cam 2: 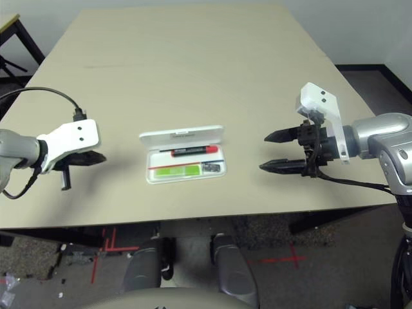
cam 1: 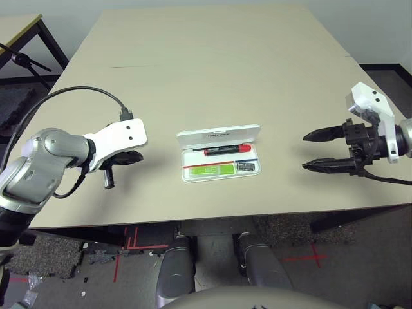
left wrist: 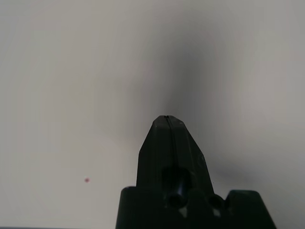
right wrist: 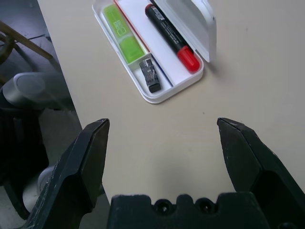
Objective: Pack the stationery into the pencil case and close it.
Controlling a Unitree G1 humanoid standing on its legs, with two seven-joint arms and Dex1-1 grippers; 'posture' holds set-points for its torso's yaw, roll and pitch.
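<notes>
While the pencil case (cam 1: 220,153) lies between them, left gripper (cam 1: 132,157) is closed, right gripper (cam 1: 314,150) spread.

**Around the worktop**

A beige worktop (cam 1: 212,77) fills the scene. Red tape marks (cam 1: 313,258) cross the dark floor (cam 1: 360,251) below its near edge. Another table's corner (cam 1: 19,26) stands far left, beside a black stand (cam 1: 22,61).

An open white pencil case (cam 1: 220,154) with four things inside it.
The pencil case lies flat near the front of the table (cam 1: 212,71), its lid standing up at the back. Inside, the red marker (cam 1: 227,150) lies along the back, the green stick (cam 1: 211,170) in front, and the tiny dark piece (cam 1: 244,167) just beside the stick.
</notes>
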